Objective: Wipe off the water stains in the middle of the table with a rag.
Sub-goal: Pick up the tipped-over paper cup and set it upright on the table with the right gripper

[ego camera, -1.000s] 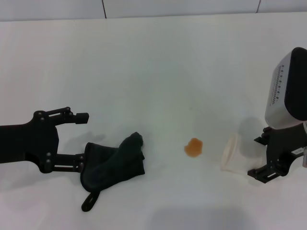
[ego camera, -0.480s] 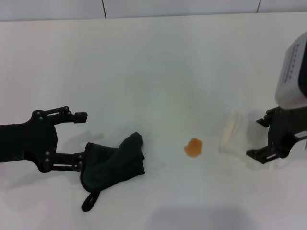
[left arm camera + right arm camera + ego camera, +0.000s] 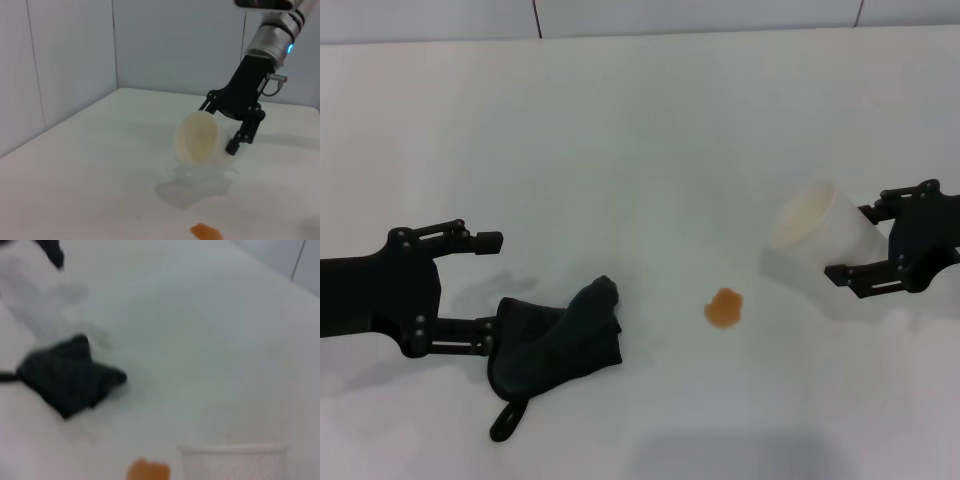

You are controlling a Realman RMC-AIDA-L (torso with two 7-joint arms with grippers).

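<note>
The water stain (image 3: 724, 307) is a small orange-brown blot on the white table (image 3: 640, 130). The dark green-black rag (image 3: 556, 343) lies crumpled to its left, with its loop strap toward the front edge. My left gripper (image 3: 490, 289) is open at the rag's left side, its near finger hanging above the rag's edge. My right gripper (image 3: 851, 243) is shut on a white plastic cup (image 3: 817, 238), held tilted just right of the stain. The left wrist view shows the stain (image 3: 206, 231), the cup (image 3: 197, 137) and the right gripper (image 3: 220, 125). The right wrist view shows the rag (image 3: 65, 377) and the stain (image 3: 147, 471).
A grey-white tiled wall (image 3: 700, 15) runs along the table's far edge. The cup's rim (image 3: 234, 450) fills the near part of the right wrist view.
My right gripper has lifted the white cup and carried it back and up, away from the stain, tilting its mouth to the left. The left arm and rag have not moved.
</note>
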